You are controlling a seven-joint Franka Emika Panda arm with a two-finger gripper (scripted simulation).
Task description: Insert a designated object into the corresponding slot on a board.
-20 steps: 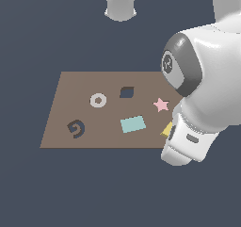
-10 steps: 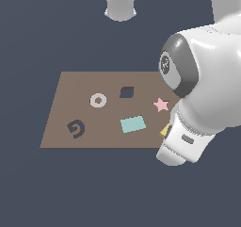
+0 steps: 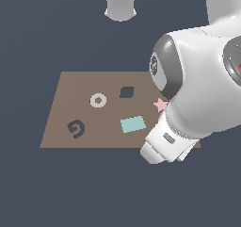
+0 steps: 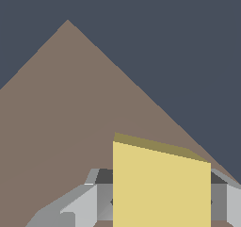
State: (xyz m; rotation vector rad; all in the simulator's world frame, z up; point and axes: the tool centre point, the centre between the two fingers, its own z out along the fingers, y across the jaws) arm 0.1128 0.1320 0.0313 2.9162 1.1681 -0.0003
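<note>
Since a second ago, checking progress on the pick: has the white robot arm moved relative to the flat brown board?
Yes. The white robot arm has shifted toward the exterior view's left over the flat brown board, now hiding the small yellow square block and part of the pink star.

The ground [image 3: 61,188] is one flat, plain slate-blue surface that fills the scene on every side, with no seam, wall or window in sight. At the far edge, a little toward the exterior view's left of centre, stands a pale grey pedestal [image 3: 121,4], cut off by the frame. The light is even and soft, with no strong shadows on the ground.
</note>
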